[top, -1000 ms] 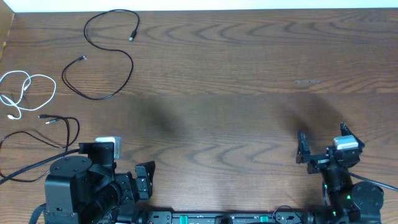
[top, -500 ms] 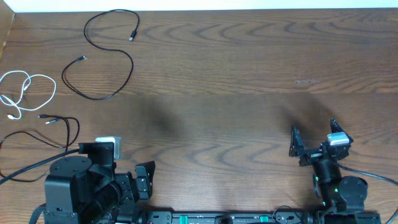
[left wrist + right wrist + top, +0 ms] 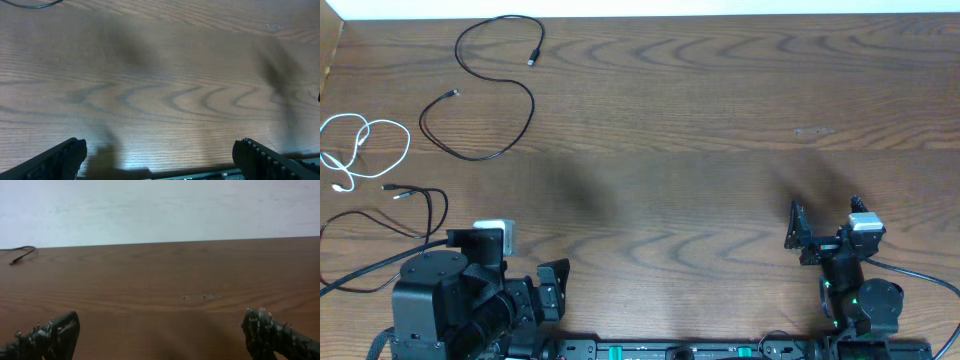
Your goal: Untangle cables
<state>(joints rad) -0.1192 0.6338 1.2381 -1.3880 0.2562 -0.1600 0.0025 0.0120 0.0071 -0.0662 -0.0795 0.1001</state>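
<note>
Brown wood-grain table (image 3: pixel 670 120). Lying flat at far-left end, each apart from the others: black cable (image 3: pixel 531 105) in open loops near back edge; white cable (image 3: pixel 406 140) coiled at left edge, nearer front; second black cable (image 3: pixel 444 200) just in front of that, reaching left edge. Faint scuff (image 3: pixel 813 131) right of centre.

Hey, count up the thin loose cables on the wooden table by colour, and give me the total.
Black: 2, the far looped thin black cable and the near thin black cable
White: 1, the thin white coiled cable
Total: 3
</note>
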